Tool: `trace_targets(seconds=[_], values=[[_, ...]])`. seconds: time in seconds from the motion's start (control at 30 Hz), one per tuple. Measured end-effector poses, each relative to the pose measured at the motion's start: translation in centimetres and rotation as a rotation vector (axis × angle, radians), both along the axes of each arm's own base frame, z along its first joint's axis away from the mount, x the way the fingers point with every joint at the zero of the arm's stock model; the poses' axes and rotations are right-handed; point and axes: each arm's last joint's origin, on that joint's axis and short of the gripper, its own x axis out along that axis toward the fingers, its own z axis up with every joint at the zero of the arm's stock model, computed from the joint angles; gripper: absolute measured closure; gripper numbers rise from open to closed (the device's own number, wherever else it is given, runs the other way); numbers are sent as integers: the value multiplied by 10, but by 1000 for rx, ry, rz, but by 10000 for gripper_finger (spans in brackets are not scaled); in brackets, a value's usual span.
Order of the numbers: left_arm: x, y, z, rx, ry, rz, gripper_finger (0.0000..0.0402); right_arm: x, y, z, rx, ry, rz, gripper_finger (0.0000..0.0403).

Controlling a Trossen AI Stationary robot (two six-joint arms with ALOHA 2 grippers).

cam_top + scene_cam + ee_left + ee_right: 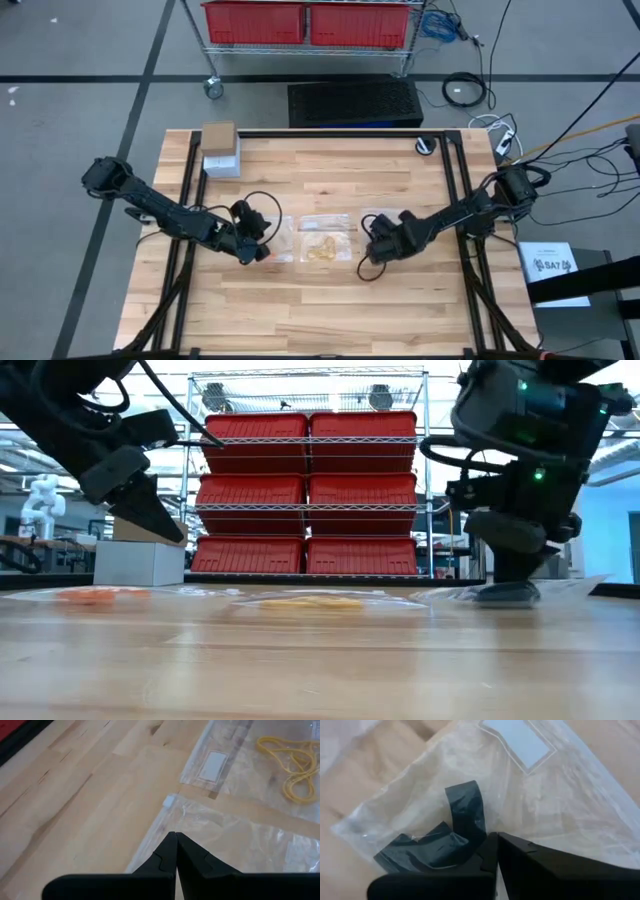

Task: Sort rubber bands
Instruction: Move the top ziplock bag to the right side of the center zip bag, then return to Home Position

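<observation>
Three clear bags lie in a row on the wooden table. The left bag point(283, 238) holds orange rubber bands point(92, 596), the middle bag point(327, 240) yellow ones point(294, 766), and the right bag point(560, 805) black ones point(462, 827). My left gripper point(175, 836) is shut and hangs above the left bag's edge, clear of the table in the low view point(160, 525). My right gripper point(495, 837) is shut, with its tips down on the right bag point(510, 592). My right gripper comes down from above onto the right bag, at the clear film point(530, 827) next to the black bands inside. Its shut fingertips rest on the bag, whose film stands up off the table at the right in the low view. Whether they pinch a fold of film, I cannot tell.
A cardboard box on a white box point(220, 150) stands near the far left corner. A black cable ring point(427, 146) lies at the far right. A wire rack of red bins point(310, 490) stands beyond the far edge. Bare wood stretches along the near side point(320, 310).
</observation>
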Motion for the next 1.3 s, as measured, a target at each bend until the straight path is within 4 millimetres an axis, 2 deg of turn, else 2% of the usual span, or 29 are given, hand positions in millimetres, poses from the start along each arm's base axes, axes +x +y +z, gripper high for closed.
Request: trace_targets(seconds=[0.37,0.57,0.67,0.77,0.9,1.07,1.2,1.3], values=[[0,0,0,9,11,-16,391,-11,19,4,-10,29,14,403],[-4,0,14,-16,-11,-85,391,-12,25,35,-86,-1,25,387],[-7,1,32,-26,-78,-131,391,-12,25,56,-141,-2,54,377],[-17,5,50,-7,-138,-184,391,-13,24,75,-188,35,126,376],[-39,13,75,-4,-241,-249,391,-12,23,94,-253,73,177,396],[-72,20,97,-47,-378,-398,391,-24,30,95,-328,137,343,402],[-87,25,102,-48,-491,-514,397,-48,31,92,-286,-30,435,402],[-88,29,94,7,-491,-536,398,-67,22,88,-228,-237,457,403]])
